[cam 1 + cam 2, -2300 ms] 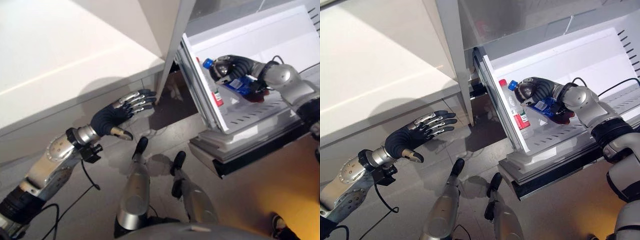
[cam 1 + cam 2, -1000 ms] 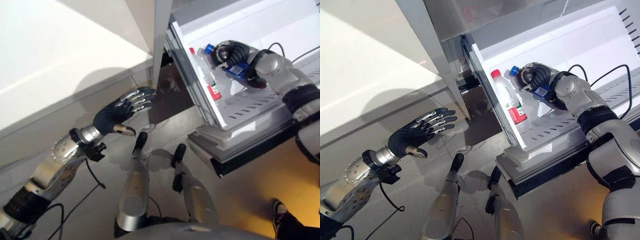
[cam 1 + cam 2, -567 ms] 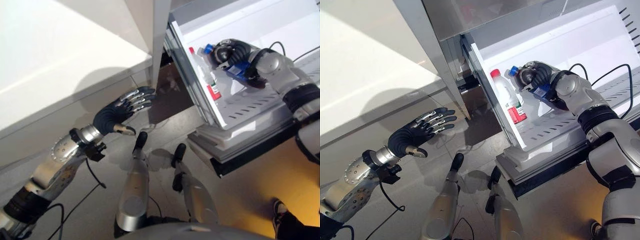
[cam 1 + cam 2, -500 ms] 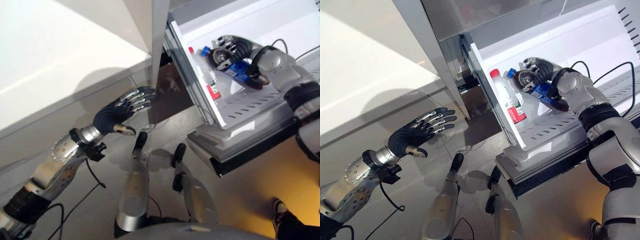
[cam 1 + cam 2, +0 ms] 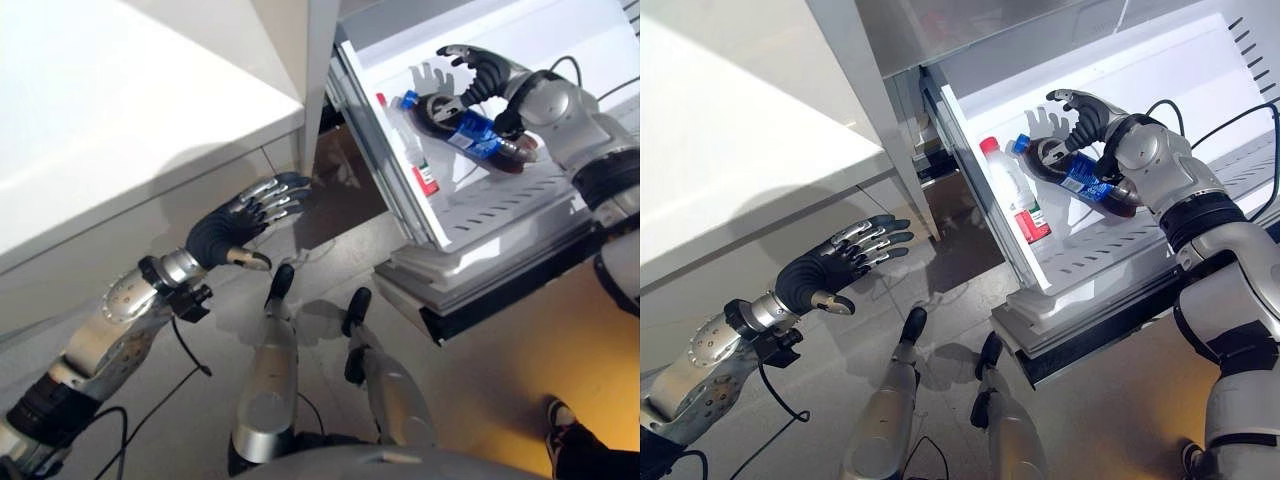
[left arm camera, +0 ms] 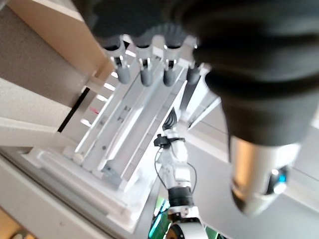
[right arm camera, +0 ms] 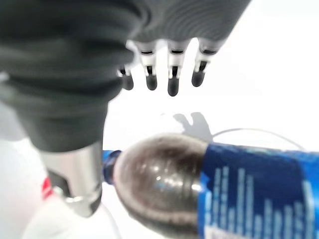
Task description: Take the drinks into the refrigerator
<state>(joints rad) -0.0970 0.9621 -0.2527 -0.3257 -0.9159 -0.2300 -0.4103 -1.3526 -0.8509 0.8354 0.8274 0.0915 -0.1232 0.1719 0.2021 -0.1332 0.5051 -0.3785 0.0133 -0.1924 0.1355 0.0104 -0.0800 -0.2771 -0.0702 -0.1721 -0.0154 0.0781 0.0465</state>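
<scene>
We see that the right hand [image 5: 1087,112] has opened and lifted its fingers off the dark cola bottle [image 5: 1080,180]. The bottle now lies tilted in the refrigerator drawer [image 5: 1140,240], leaning toward the red-capped bottle [image 5: 1012,195].

Both eye views look down from the head, sharing the refrigerator [image 5: 1120,250]. Each wrist view looks along its own fingers, very close.

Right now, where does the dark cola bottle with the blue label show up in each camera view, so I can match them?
Left eye view: cola bottle upper right, tilted in the refrigerator drawer, under the open right hand.
Right eye view: upper right of centre, again below that hand.
Right wrist view: large, close below the fingers.
Left wrist view: I can't make it out.
Shared landmark: the red-capped bottle beside it.
</scene>
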